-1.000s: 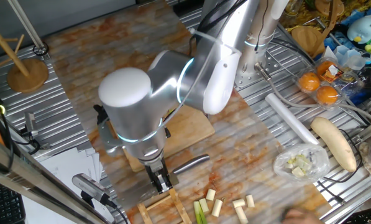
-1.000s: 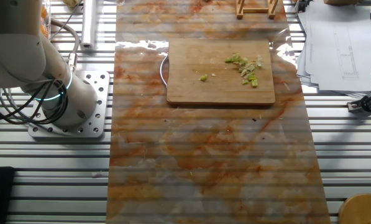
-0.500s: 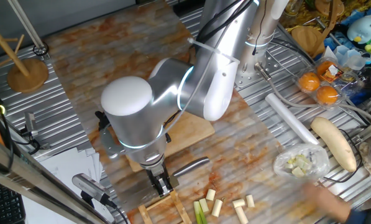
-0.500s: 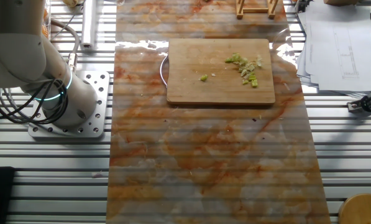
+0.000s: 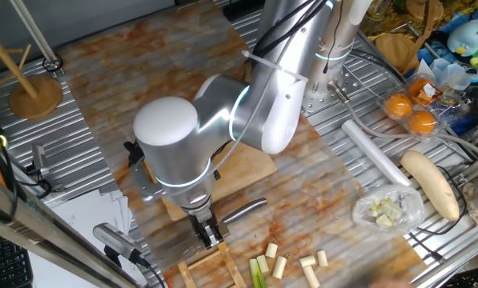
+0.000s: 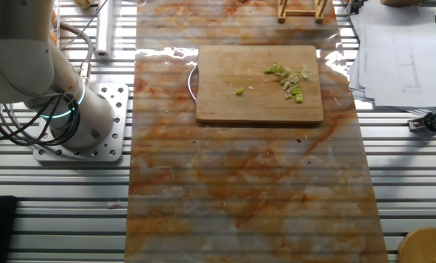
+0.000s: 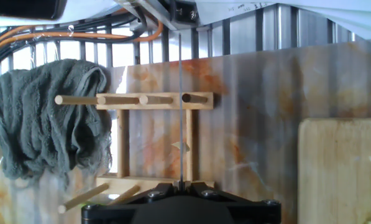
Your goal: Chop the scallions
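Low over the wooden rack, the hand points downward, pinching a thin blade.

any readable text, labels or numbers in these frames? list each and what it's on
None can be read.
The paper sheets beside the wooden board carry faint printed lines, too small and blurred to read.
The robot arm shows a glowing ring but no legible brand or number.
The clutter by the oranges shows no readable label.
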You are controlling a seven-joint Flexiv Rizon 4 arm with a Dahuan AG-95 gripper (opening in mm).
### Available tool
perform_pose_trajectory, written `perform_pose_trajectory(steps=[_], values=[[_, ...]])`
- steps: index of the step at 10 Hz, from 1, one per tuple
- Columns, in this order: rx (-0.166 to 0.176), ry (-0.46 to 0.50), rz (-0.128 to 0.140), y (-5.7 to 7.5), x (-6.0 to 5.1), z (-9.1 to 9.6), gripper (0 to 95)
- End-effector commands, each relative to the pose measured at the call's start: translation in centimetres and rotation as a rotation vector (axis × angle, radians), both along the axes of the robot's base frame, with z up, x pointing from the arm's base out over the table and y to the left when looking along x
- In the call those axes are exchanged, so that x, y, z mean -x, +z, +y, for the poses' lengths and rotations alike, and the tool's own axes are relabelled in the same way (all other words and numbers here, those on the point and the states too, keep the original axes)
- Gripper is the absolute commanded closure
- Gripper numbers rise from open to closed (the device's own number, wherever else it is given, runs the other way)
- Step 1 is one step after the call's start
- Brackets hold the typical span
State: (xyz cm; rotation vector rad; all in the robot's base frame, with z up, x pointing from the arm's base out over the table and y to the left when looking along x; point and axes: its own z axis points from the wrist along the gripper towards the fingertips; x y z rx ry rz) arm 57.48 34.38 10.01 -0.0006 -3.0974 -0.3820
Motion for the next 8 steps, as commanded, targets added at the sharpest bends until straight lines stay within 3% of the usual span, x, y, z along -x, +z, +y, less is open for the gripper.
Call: perform_pose_trajectory(steps=[1, 5, 8], values=[[0.004, -0.001, -0.004, -0.3, -0.1, -0.1, 95.0], [0.014, 0.012, -0.007, -1.9, -0.1, -0.6, 95.0], [0.047, 0.037, -0.001, -2.8, 0.4, -1.3, 95.0]])
